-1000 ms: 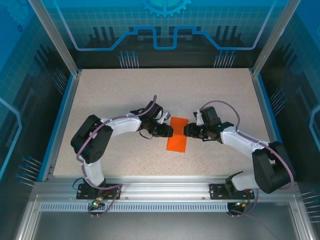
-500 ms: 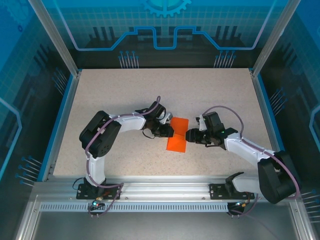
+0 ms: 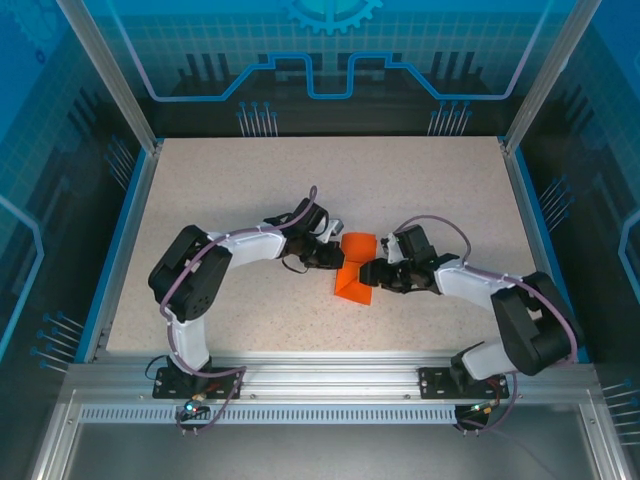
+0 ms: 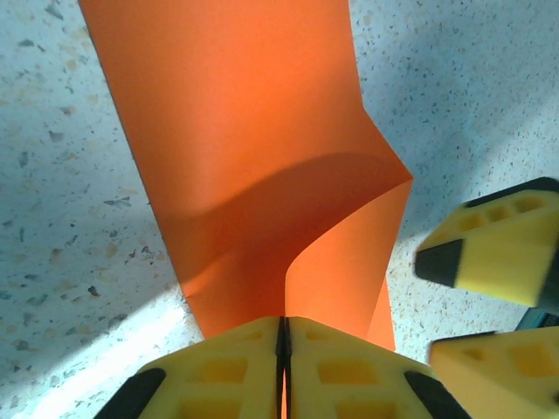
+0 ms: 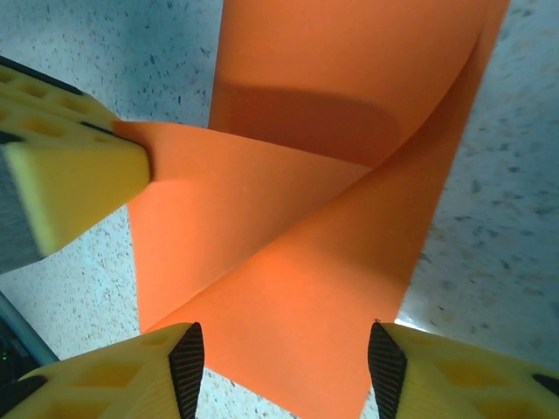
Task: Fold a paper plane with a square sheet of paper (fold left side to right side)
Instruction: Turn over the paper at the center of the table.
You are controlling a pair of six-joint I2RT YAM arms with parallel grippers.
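So the square sheet of paper (image 3: 354,284) is sitting pretty much dead centre on the speckled counter (image 3: 250,180), and it's not flat. The left fingers (image 4: 278,353) come at it from 9 o'clock in the top view and are pressed together on the sheet's edge, with the orange paper running straight into the seam between the 2 yellow pads. From that pinch the paper bows up and curls over itself, so there's a soft hump with a shadow under it rather than a sharp crease. The rest of the sheet lies on the counter, stretching toward 12 o'clock in the left wrist view. The right fingers (image 3: 370,272) reach in from 3 o'clock and stand apart. In the right wrist view the 2 pads sit at 7 and 5 o'clock with the near end of the sheet between them, not squeezed. That view also shows the left pads at 9 o'clock, clamped on the lifted edge.
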